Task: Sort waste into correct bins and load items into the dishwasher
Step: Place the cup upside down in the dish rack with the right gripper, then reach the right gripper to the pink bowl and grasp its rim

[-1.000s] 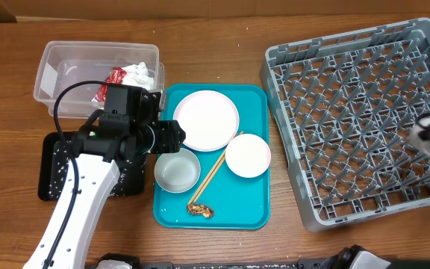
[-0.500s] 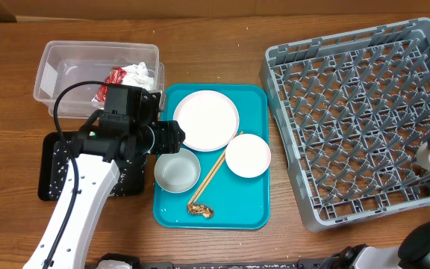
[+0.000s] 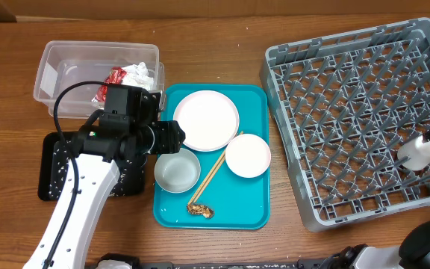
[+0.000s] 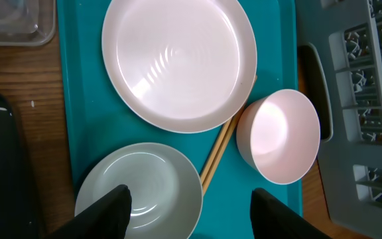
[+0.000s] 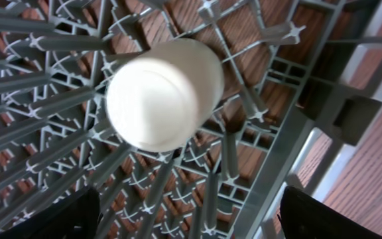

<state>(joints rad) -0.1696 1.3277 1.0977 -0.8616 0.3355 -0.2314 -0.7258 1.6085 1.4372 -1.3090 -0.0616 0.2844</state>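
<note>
Left arm is stretched to the tray's left edge, left jaws held released over one bowl. Right jaws are held released over one cup, laid in the rack right of tray. Counted on tray: one plate, two bowls, one scrap.

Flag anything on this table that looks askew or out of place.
The white cup is upside down among the pegs near the right edge of the grey rack, not standing upright. A brown food scrap sits loose on the teal tray beside the chopsticks.
</note>
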